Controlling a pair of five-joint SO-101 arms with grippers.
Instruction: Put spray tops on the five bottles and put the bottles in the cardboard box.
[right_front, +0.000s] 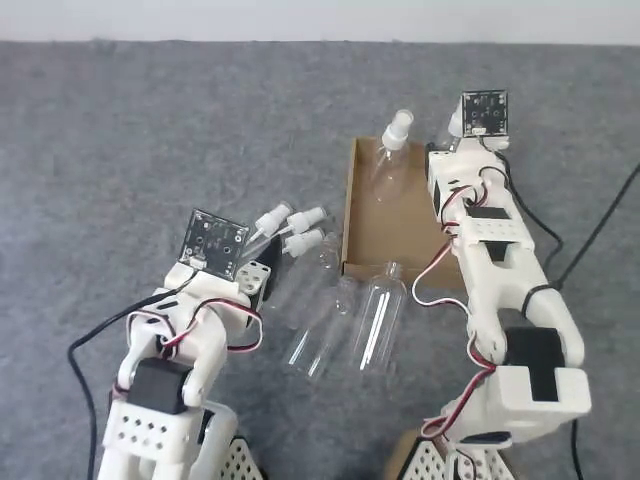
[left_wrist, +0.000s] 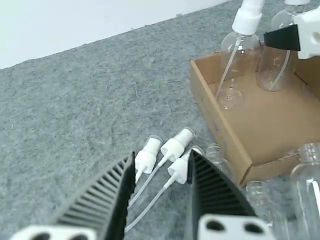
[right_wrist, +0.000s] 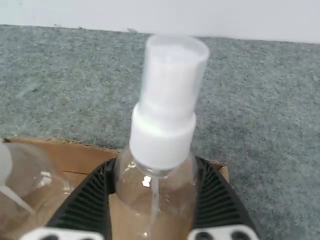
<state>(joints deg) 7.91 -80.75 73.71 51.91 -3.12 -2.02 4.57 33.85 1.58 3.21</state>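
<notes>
**Figure. The left arm at the loose tops; the right arm at the box.** We found the left gripper (left_wrist: 161, 160) partly open and empty, low over the grey felt mat (right_front: 150, 130). The three loose spray tops (left_wrist: 176, 146) lay just beyond its tips, straight ahead of it. Their heads pointed away and their thin tubes trailed back toward the jaws, so we judged their long axes to run roughly along the gripper's own line. The left arm was clearly the nearer to them.

Three uncapped bottles (right_front: 380, 318) lay on their sides between the arms, with their necks toward the near wall of the cardboard box (right_front: 352, 200).

The right gripper (right_wrist: 155, 170) was closed about the shoulder of a capped bottle (right_wrist: 167, 100) at the far right corner of the box. We could not tell whether its base rested on the box floor. A second capped bottle (right_front: 392, 150) was in the box to its left.

The mat covered the whole table, and a pale wall (right_front: 300, 20) ran behind its far edge.
</notes>
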